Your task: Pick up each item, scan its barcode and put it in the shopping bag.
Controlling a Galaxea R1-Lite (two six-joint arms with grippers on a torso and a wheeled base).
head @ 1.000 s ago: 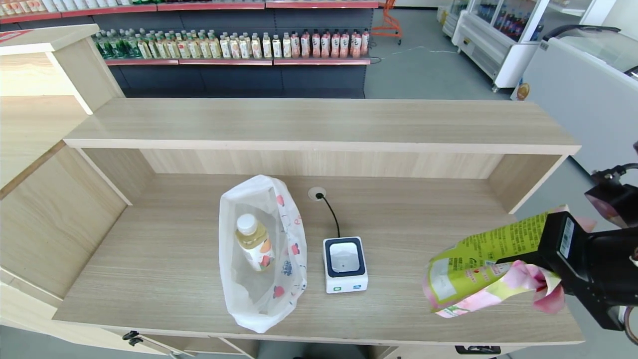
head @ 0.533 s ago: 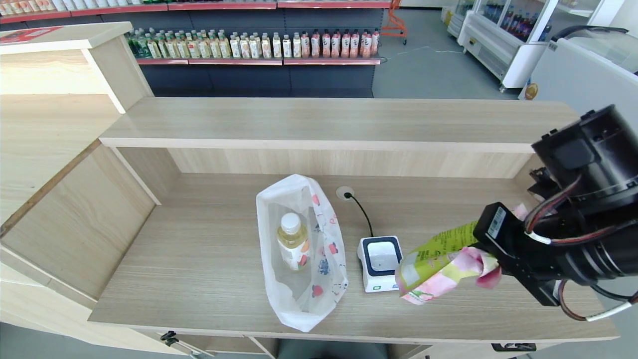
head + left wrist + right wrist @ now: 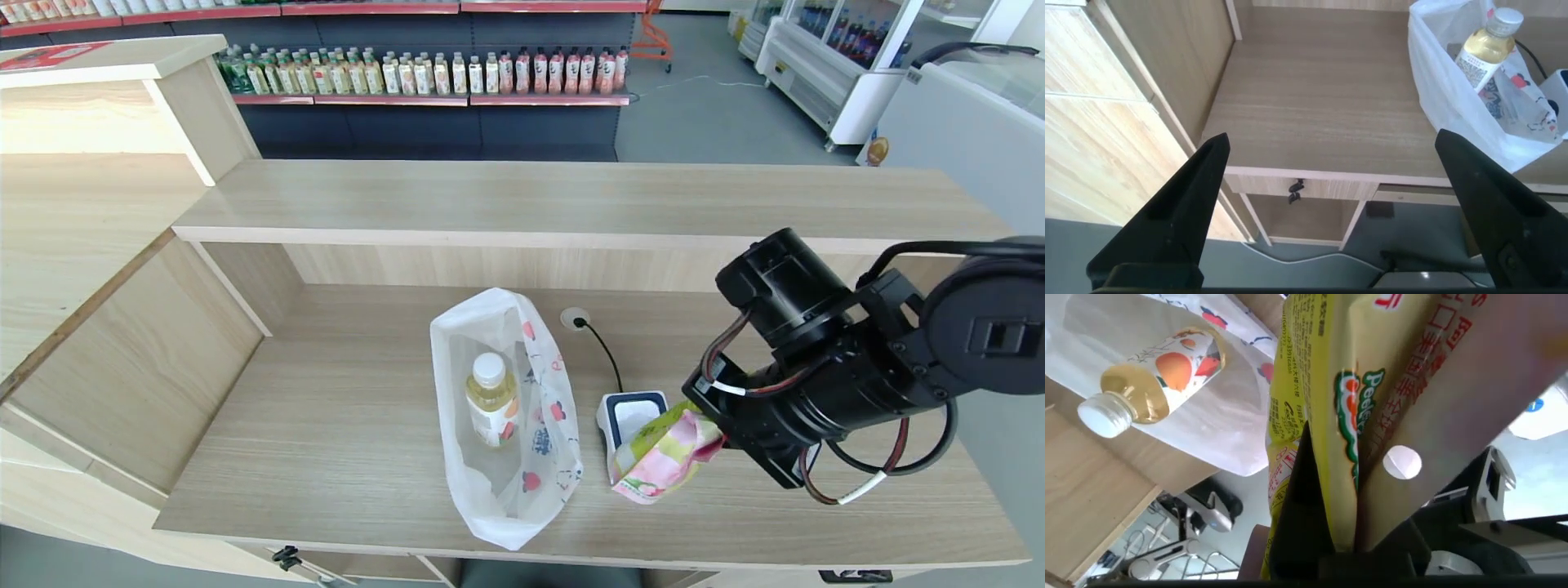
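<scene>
My right gripper (image 3: 712,441) is shut on a green and pink snack pouch (image 3: 660,456), holding it just over the front of the white barcode scanner (image 3: 629,415) on the counter. The pouch (image 3: 1372,408) hangs close between the fingers in the right wrist view. To the scanner's left stands the open white shopping bag (image 3: 531,457) with a yellow-drink bottle (image 3: 491,400) inside; both also appear as bag (image 3: 1454,90) and bottle (image 3: 1486,47) in the left wrist view. My left gripper (image 3: 1331,212) is open and empty, held off the counter's front edge.
The scanner's black cable (image 3: 600,351) runs back to a grommet (image 3: 575,318) in the counter. A raised shelf (image 3: 571,200) spans the back of the wooden counter (image 3: 343,425), with a side wall (image 3: 122,359) on the left. Store shelves of bottles (image 3: 424,73) stand behind.
My right arm swung left with the pouch, from the counter's right end to just over the scanner. The head camera panned, shifting the whole scene rightward.
</scene>
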